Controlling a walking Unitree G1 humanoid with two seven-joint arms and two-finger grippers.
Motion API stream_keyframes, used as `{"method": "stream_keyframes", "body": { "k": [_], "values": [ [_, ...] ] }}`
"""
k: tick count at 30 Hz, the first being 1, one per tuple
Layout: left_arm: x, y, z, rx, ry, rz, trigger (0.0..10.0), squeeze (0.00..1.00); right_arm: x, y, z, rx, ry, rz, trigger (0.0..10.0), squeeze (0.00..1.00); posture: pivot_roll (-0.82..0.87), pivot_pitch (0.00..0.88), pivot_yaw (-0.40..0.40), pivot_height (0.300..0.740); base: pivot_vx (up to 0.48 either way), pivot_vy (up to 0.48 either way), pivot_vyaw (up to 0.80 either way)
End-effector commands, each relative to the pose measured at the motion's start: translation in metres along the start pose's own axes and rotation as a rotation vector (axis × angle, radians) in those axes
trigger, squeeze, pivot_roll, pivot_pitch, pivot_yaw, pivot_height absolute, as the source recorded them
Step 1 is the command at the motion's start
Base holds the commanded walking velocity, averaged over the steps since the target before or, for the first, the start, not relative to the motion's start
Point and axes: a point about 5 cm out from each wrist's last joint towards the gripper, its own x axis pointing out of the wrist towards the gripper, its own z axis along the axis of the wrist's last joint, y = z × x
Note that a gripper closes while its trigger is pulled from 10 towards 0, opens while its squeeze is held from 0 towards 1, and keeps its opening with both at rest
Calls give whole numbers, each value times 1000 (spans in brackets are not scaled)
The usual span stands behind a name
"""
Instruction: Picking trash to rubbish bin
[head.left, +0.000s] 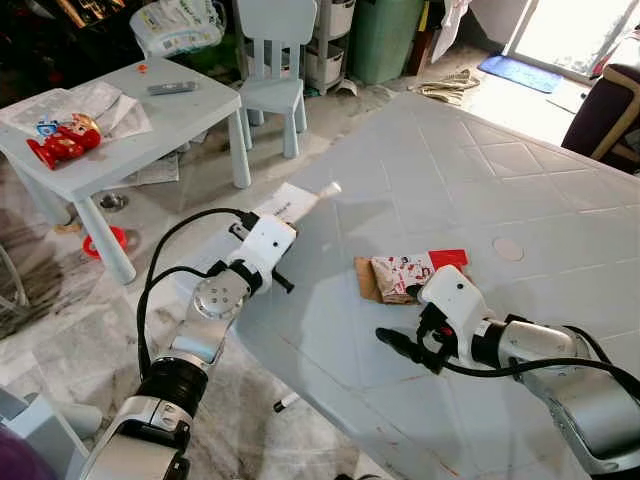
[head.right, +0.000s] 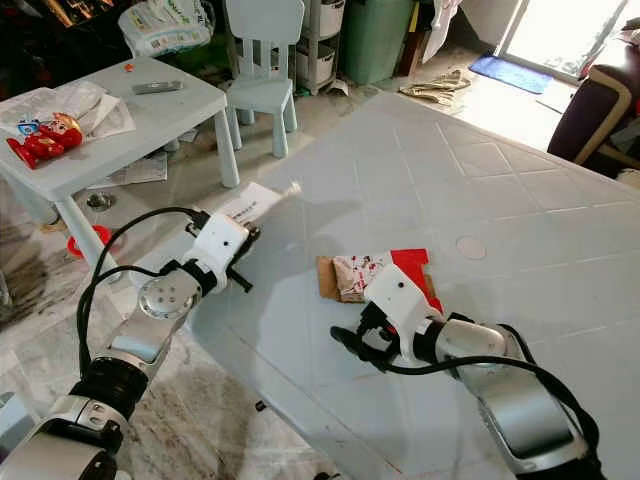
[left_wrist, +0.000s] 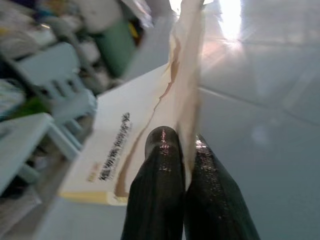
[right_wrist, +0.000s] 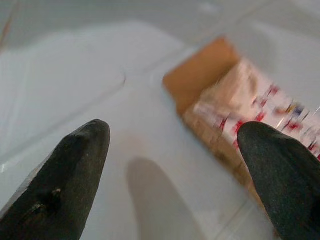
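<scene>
Pinching one white paper sheet (left_wrist: 150, 105) at table (head.left: 520, 180) edge, frame centre-left: left gripper (left_wrist: 186, 150), fingers closed | right gripper (right_wrist: 175, 145) spread wide, empty, beside one crumpled wrapper (head.left: 400, 275), centre | one toy (head.left: 62, 140), upper left

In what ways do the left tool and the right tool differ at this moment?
The left tool is shut on a white paper at the table edge; the right tool is open and holds nothing. The left tool is over the table's edge; the right tool is over the table, beside a red and brown wrapper. Both have two black fingers.
</scene>
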Motion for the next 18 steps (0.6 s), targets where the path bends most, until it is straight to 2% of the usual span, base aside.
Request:
{"method": "stream_keyframes", "body": {
  "k": [1, 3, 6, 11, 18],
  "values": [
    [1, 8, 14, 14, -69, 49, 0, 0, -3, -8, 9, -35, -36, -46, 10000, 0, -66, 119, -104, 740, 0, 0, 0],
    [-4, 14, 20, 2, -109, 115, 0, 0, -4, -16, 16, -94, -61, -87, 10000, 0, -66, 120, -102, 740, 0, 0, 0],
    [-8, 15, 22, -33, -121, 134, 0, 0, -4, -22, 19, -90, -79, -115, 10000, 0, -61, 122, -105, 740, 0, 0, 0],
    [-22, 5, 29, -89, -154, 111, 0, 0, -3, -27, 18, -157, -75, -110, 10000, 0, -45, 126, -109, 740, 0, 0, 0],
    [-33, -2, 27, -125, -145, 114, 0, 0, 2, -28, 6, -158, -8, -64, 10000, 0, -35, 125, -111, 740, 0, 0, 0]
  ]
}}
